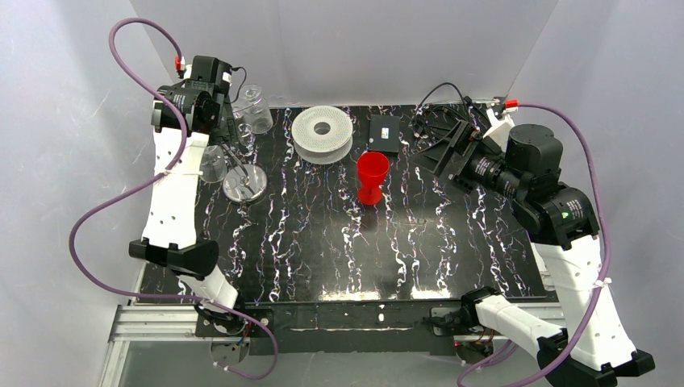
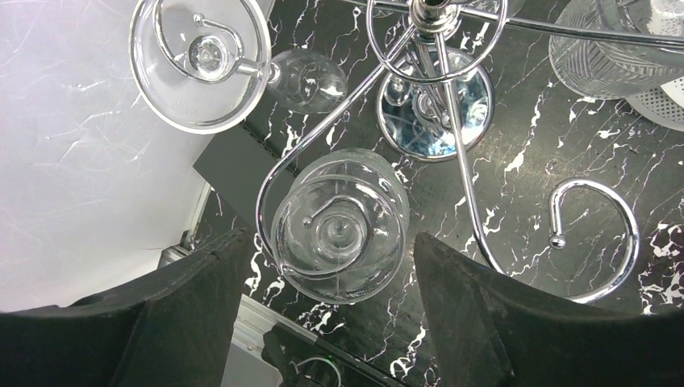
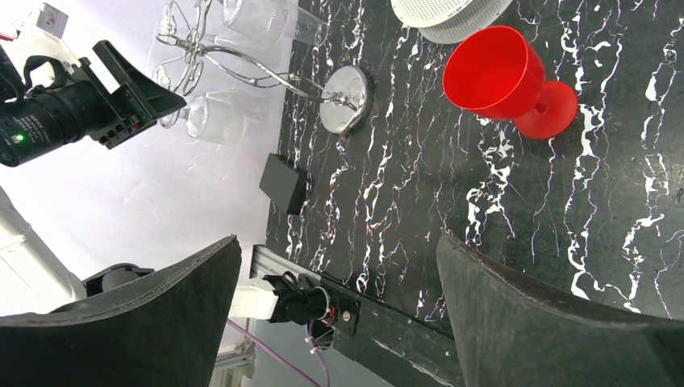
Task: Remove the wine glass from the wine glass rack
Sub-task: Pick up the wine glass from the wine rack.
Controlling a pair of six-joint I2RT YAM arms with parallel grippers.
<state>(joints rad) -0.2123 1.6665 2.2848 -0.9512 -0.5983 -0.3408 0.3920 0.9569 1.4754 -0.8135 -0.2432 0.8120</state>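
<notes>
The wine glass rack (image 2: 434,113), a silver wire tree on a round chrome base (image 1: 244,184), stands at the table's back left. A clear wine glass (image 2: 339,230) hangs upside down in one curved arm, its foot facing the left wrist camera. My left gripper (image 2: 332,235) is open, a finger on each side of that glass, with gaps between. In the top view the left gripper (image 1: 226,133) hovers over the rack. A second glass (image 2: 202,56) hangs further out, a third (image 2: 613,40) to the right. My right gripper (image 3: 339,239) is open and empty, well apart (image 1: 431,157).
One rack hook (image 2: 593,238) is empty. A white ribbed spool (image 1: 323,133), a red goblet (image 1: 373,177) and a black box (image 1: 385,133) sit mid-table at the back. A small black block (image 3: 284,184) lies by the left edge. White walls enclose the table.
</notes>
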